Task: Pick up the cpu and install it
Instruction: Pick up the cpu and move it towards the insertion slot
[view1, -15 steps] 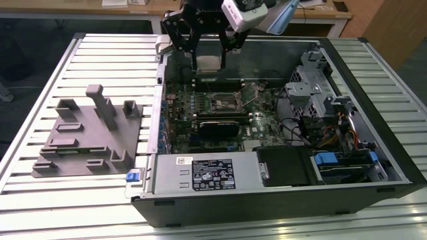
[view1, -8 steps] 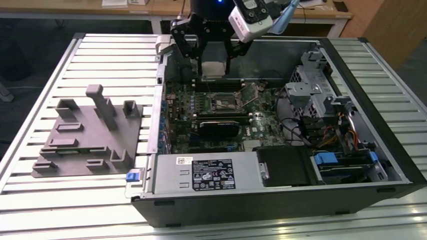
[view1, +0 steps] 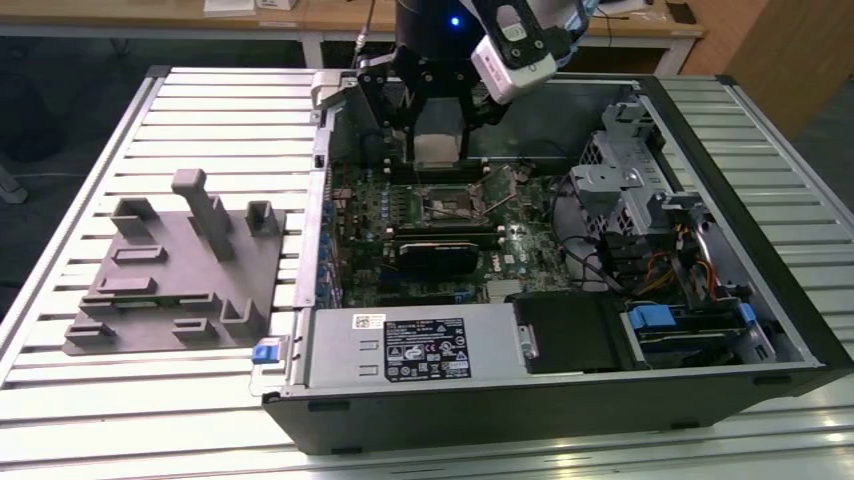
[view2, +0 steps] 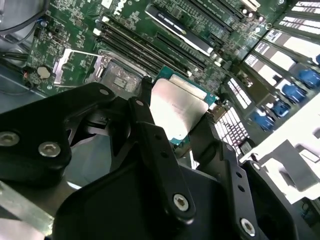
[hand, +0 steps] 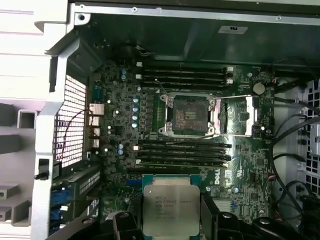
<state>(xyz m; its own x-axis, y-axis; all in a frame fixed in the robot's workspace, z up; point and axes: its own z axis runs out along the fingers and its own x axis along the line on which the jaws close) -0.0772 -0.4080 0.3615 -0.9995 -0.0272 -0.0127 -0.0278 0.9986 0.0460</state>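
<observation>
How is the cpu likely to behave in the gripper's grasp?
Probably stiff: the cpu is a flat plate showing no bend in the gripper. Likely slippery: its metal top looks smooth, and only its thin edges seem clamped. Probably light, being so thin.

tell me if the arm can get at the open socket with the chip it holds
Probably yes: the jaws hold the chip above the board, and the socket lies open, its cover plate swung aside, nothing over it.
</observation>
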